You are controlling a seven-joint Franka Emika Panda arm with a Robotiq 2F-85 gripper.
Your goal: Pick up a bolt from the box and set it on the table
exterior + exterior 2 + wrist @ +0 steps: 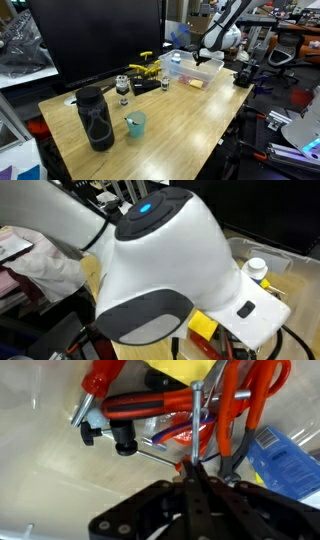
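The clear, whitish plastic box (198,74) stands at the far end of the pale wood table (180,120). My gripper (209,54) reaches down into it. In the wrist view the gripper (192,468) is shut on the lower end of a long silver bolt (197,415), which points away from the fingers over the box's pale floor (55,485). The bolt is held up above the tools in the box. In an exterior view the arm's white body (160,260) hides the gripper and most of the box.
In the box lie a red-handled screwdriver (100,378), orange-handled pliers (255,390), a black knobbed screw (120,438) and a blue packet (285,460). On the table stand a tall black canister (95,118), a teal cup (135,124), a small bottle (123,90) and yellow T-handle hex keys (148,68).
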